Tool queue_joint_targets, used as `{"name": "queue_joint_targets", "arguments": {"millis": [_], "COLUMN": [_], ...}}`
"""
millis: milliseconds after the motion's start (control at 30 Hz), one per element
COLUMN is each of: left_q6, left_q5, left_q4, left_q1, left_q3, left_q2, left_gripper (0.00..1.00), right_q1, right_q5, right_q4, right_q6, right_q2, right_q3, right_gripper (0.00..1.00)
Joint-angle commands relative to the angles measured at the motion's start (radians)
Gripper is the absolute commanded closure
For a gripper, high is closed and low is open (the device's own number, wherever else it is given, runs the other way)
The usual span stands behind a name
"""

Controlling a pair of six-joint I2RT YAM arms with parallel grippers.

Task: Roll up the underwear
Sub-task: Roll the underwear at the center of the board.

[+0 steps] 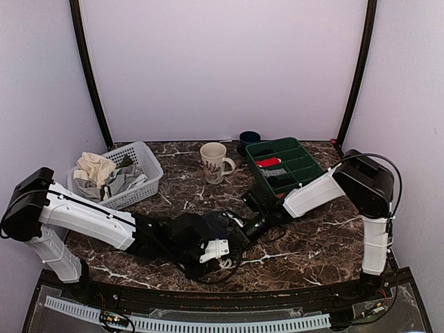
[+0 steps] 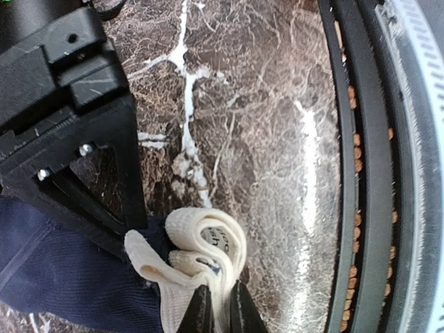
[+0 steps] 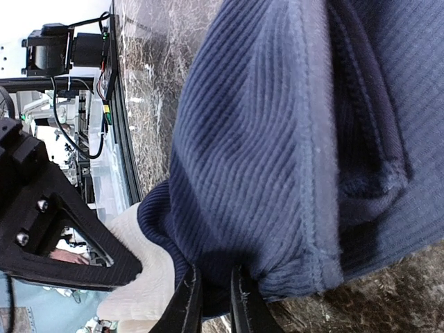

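The underwear (image 1: 215, 225) is a dark navy bundle at the front middle of the table, between the two grippers. In the left wrist view its cream waistband (image 2: 201, 253) is folded in loops and my left gripper (image 2: 220, 309) is shut on it. In the right wrist view the navy ribbed cloth (image 3: 277, 139) fills the frame and my right gripper (image 3: 214, 298) is shut on a fold of it, with the waistband (image 3: 142, 277) showing beside it. In the top view the left gripper (image 1: 215, 251) and right gripper (image 1: 239, 229) meet at the bundle.
A white basket (image 1: 142, 156) of clothes stands at the back left. A cream mug (image 1: 212, 161) and a dark mug (image 1: 249, 139) stand at the back middle. A green divided tray (image 1: 295, 156) with small rolled bundles is at the back right. The table's front rail (image 2: 361, 166) is close to the left gripper.
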State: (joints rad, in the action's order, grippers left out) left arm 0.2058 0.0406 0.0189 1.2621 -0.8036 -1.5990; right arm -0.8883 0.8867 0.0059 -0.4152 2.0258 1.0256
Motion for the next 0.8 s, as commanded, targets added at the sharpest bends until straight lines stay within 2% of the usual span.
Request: {"name": "queue_joint_targets", "arguments": {"millis": [0, 100, 233, 300, 400, 567, 767], "left_q6": [-0.049, -0.050, -0.042, -0.054, -0.042, 0.017, 0.120], "left_q5": [0.255, 0.275, 0.233, 0.165, 0.031, -0.151, -0.270], "left_q4": [0.077, 0.102, 0.059, -0.003, -0.111, -0.189, -0.256], "left_q1": [-0.062, -0.086, -0.086, -0.076, -0.019, 0.066, 0.130], "left_q3": [-0.049, -0.071, -0.020, 0.037, 0.126, 0.199, 0.208], "left_q2": [0.035, 0.034, 0.069, 0.092, 0.136, 0.135, 0.060], "left_gripper": [1.00, 0.97, 0.71, 0.54, 0.41, 0.38, 0.38], "right_q1": [-0.006, -0.006, -0.006, -0.006, -0.005, -0.005, -0.003], "right_q5": [-0.081, -0.088, -0.094, -0.094, -0.094, -0.094, -0.096], "right_q4": [-0.095, -0.105, -0.101, -0.100, -0.098, -0.100, -0.115], "right_q6": [0.045, 0.054, 0.052, 0.051, 0.050, 0.053, 0.070], "right_q2": [0.056, 0.062, 0.070, 0.076, 0.079, 0.078, 0.076], "right_q3": [-0.013, -0.020, -0.028, -0.030, -0.034, -0.045, -0.053], "right_gripper": [0.83, 0.84, 0.84, 0.85, 0.85, 0.85, 0.86]}}
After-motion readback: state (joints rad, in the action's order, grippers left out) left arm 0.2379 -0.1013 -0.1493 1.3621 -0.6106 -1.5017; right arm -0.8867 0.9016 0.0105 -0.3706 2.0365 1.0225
